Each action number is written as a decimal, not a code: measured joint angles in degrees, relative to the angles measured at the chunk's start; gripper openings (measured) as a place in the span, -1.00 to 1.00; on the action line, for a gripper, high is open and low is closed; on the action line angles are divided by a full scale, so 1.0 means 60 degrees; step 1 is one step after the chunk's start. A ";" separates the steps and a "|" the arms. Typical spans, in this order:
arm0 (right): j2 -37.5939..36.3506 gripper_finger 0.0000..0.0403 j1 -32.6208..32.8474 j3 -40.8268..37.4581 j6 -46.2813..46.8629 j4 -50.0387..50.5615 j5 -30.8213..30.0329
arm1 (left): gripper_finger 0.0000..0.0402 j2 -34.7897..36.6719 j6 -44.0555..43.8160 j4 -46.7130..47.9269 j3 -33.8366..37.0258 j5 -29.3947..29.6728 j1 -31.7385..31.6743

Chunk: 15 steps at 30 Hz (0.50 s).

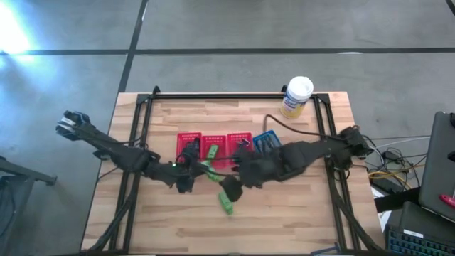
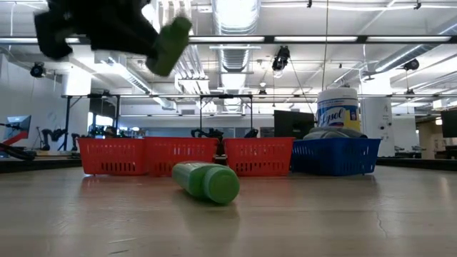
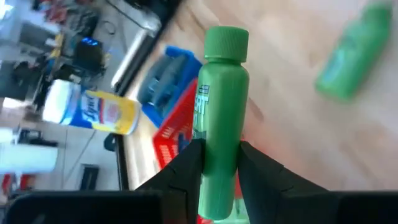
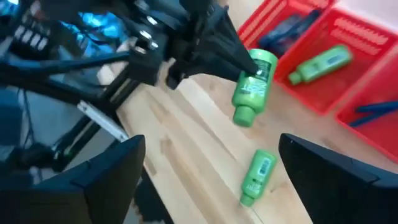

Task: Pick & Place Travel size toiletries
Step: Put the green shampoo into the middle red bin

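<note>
a green bottle [image 3: 219, 118] is pinched near its base between the left gripper [image 3: 219, 163] fingers, held above the table just beside the red baskets [image 1: 213, 144]. the right gripper [image 4: 208, 163] is spread open and empty near a second green bottle [image 4: 256, 174] lying on the wood, near those baskets. with so low a grip, the held bottle could be tipped out or dropped short of a basket.

Dark jointed arms [image 1: 117, 151], black cabling

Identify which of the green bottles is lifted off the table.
The green bottle clamped in the left gripper. The others lie down: one on the table, one in a red basket.
</note>
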<state>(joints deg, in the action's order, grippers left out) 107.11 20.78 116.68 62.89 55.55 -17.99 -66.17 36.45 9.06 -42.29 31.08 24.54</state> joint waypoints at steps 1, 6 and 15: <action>-0.0121 0.82 0.0149 -0.0002 0.0203 0.0142 -0.0323 | -0.53 0.0000 0.0388 0.0006 0.0142 -0.0226 -0.0161; -0.0200 0.83 0.0803 -0.0022 0.1512 0.0478 -0.1005 | -0.55 0.0000 0.2262 0.0039 0.0892 -0.1652 -0.1228; 0.0848 0.83 0.1492 -0.0120 0.2856 0.0106 -0.1160 | -0.56 -0.0191 0.2515 -0.0238 0.0713 -0.2476 -0.2961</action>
<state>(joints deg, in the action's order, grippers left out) 112.20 29.73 115.96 80.02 56.19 -24.94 -67.32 51.54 7.64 -38.01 16.23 6.77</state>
